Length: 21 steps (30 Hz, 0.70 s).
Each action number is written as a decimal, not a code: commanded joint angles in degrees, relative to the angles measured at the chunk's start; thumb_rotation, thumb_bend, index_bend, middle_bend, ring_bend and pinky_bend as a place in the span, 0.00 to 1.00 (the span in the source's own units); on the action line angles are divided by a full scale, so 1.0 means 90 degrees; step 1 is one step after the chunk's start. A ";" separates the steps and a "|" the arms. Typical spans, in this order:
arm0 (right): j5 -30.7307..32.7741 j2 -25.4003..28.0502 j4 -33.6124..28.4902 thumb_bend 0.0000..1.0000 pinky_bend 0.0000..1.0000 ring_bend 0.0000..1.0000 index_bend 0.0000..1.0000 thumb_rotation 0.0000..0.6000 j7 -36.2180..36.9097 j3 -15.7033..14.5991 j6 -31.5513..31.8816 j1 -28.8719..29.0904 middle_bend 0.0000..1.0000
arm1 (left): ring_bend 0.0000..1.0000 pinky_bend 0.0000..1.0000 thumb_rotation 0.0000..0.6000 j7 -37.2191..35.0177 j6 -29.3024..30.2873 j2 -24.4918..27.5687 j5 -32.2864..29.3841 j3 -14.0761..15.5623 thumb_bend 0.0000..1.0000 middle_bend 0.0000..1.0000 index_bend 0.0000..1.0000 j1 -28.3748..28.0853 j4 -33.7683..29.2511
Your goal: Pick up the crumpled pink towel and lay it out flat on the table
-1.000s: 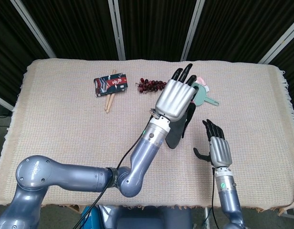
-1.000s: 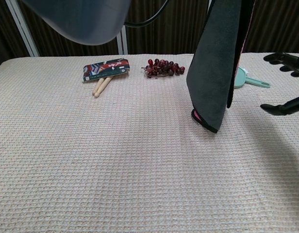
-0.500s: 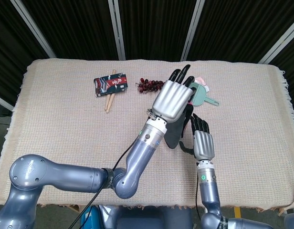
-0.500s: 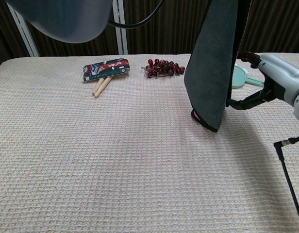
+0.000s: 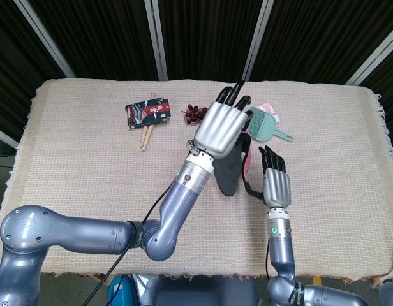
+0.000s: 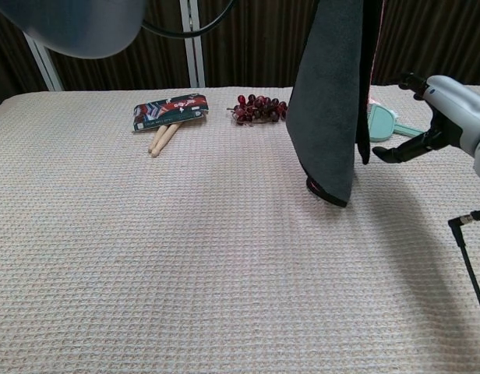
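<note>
The towel is already off the counter, hanging near the frame centre from the left hand, which grips its top edge with fingers curled over it; in the chest view it drapes as a dark grey sheet with a pink edge, its bottom corner just touching or nearly touching the counter. So the pick-up looks done, while the spreading is all still to do: the cloth hangs folded on itself, not flat. The right hand is at the lower right of the towel with fingers spread and holding nothing, its thumb pointing toward the hanging edge, probably about to catch a free corner. Against half a second ago, the left hand has moved up and left in the head view, carrying the towel with it, and the right hand has drawn slightly back to the right, now apart from the cloth it was then nearly touching.
</note>
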 commanded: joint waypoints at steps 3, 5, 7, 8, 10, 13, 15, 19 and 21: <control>0.0053 -0.0066 0.0038 0.29 0.00 0.00 0.00 1.00 0.0044 0.0053 -0.0044 0.0074 0.00 | 0.04 0.15 1.00 -0.0119 0.0008 0.0014 -0.0023 0.0046 0.46 0.26 0.66 0.0084 -0.0088; 0.0100 -0.0118 0.0049 0.29 0.00 0.00 0.00 1.00 0.0010 0.0077 -0.0081 0.0137 0.00 | 0.04 0.15 1.00 -0.0147 0.0011 0.0008 -0.0007 0.0074 0.46 0.26 0.66 0.0100 -0.0109; 0.0142 -0.0182 0.0081 0.29 0.00 0.00 0.00 1.00 -0.0050 0.0102 -0.0095 0.0207 0.00 | 0.04 0.15 1.00 -0.0201 0.0013 -0.0014 -0.0016 0.0068 0.46 0.26 0.66 0.0108 -0.0119; 0.0171 -0.0229 0.0112 0.29 0.00 0.00 0.00 1.00 -0.0094 0.0109 -0.0102 0.0251 0.00 | 0.04 0.15 1.00 -0.0242 0.0011 -0.0034 -0.0032 0.0050 0.46 0.26 0.66 0.0107 -0.0122; 0.0210 -0.0288 0.0170 0.29 0.00 0.00 0.02 1.00 -0.0165 0.0133 -0.0102 0.0317 0.00 | 0.04 0.15 1.00 -0.0274 0.0000 -0.0046 -0.0044 0.0033 0.46 0.26 0.66 0.0099 -0.0124; 0.0228 -0.0375 0.0305 0.29 0.00 0.00 0.09 1.00 -0.0214 0.0200 -0.0076 0.0412 0.00 | 0.04 0.15 1.00 -0.0322 -0.0014 -0.0017 0.0028 0.0034 0.46 0.26 0.66 0.0103 -0.0146; 0.0260 -0.0406 0.0407 0.29 0.00 0.00 0.14 1.00 -0.0196 0.0248 -0.0091 0.0456 0.00 | 0.04 0.15 1.00 -0.0395 -0.0047 0.0035 0.0086 0.0039 0.46 0.26 0.66 0.0138 -0.0190; 0.0241 -0.0412 0.0653 0.29 0.00 0.00 0.26 1.00 -0.0085 0.0375 -0.0052 0.0508 0.00 | 0.04 0.15 1.00 -0.0547 -0.0092 0.0190 0.0189 0.0064 0.46 0.26 0.66 0.0262 -0.0327; 0.0188 -0.0374 0.0783 0.29 0.00 0.00 0.31 1.00 -0.0002 0.0445 -0.0032 0.0532 0.00 | 0.04 0.15 1.00 -0.0589 -0.0108 0.0304 0.0254 0.0125 0.46 0.26 0.66 0.0355 -0.0400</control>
